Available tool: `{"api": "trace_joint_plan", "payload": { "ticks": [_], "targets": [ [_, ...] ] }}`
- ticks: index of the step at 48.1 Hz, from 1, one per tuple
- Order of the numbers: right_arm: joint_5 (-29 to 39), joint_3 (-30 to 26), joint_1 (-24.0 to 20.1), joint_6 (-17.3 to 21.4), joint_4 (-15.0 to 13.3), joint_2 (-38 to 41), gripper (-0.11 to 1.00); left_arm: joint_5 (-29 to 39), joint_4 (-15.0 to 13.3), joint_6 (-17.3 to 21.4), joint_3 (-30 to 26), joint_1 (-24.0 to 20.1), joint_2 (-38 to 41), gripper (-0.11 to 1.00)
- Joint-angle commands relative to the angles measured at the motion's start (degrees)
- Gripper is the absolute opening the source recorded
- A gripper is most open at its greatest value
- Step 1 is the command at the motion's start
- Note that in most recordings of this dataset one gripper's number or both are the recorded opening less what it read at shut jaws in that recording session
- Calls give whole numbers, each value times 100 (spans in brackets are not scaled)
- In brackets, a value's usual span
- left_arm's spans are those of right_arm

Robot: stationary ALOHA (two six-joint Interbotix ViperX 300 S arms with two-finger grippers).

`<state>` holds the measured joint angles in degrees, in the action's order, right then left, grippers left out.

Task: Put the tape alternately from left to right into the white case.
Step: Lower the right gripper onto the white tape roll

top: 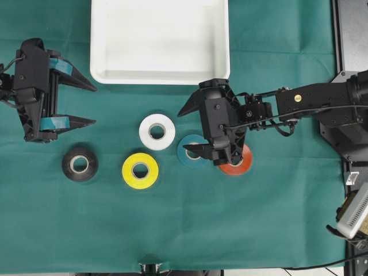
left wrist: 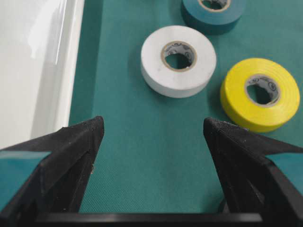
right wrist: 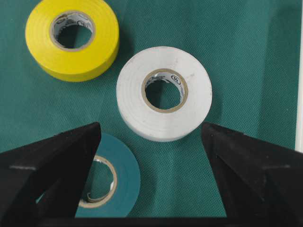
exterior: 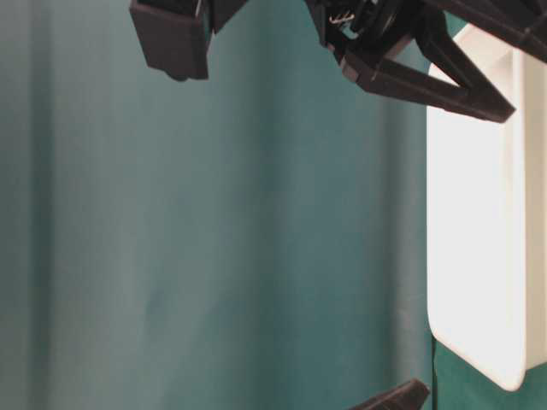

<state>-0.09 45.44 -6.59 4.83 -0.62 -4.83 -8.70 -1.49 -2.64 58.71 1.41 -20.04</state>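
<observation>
The white case [top: 161, 76] lies at the table's far middle, with nothing showing inside it. Five rolls of tape lie flat in front of it: black [top: 68, 165], yellow [top: 127, 171], white [top: 145, 132], teal [top: 187, 141] and orange-red [top: 245, 164]. My right gripper [top: 183, 132] hovers open over the teal and orange-red rolls, half covering both. In its wrist view the teal roll [right wrist: 125, 179] lies by the left finger and the white roll [right wrist: 132, 99] just ahead. My left gripper [top: 92, 104] stands open and empty at the left, beyond the black roll.
A teal cloth covers the table. The left wrist view has the case wall [left wrist: 33, 61] on its left and the white roll [left wrist: 154, 66], yellow roll [left wrist: 236, 94] and teal roll [left wrist: 189, 14] ahead. Dark equipment [top: 351, 34] stands along the right edge.
</observation>
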Motion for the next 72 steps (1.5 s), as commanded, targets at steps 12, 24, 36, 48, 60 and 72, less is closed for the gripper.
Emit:
{"api": "trace_joint_plan", "payload": {
  "ticks": [12,24,36,48,60,72],
  "targets": [
    [-18,-149,-9,9,0,-44,81,-18,0,-9,-132,9,-35,92],
    [70,-413,-62,0,0,272,81,-18,0,-9,-132,9,-35,92],
    [176,-659,-123,-9,-44,563,81,-18,-9,-9,-123,9,-35,92],
    [422,-923,-123,-9,-62,835,81,-18,-9,-9,-114,9,-35,92],
    [554,-1107,-123,-9,-149,1063,81,-18,-9,-9,-123,9,-35,92],
    [554,-1204,-132,-9,-158,1248,81,-18,-9,-9,-132,9,-26,92]
  ]
}}
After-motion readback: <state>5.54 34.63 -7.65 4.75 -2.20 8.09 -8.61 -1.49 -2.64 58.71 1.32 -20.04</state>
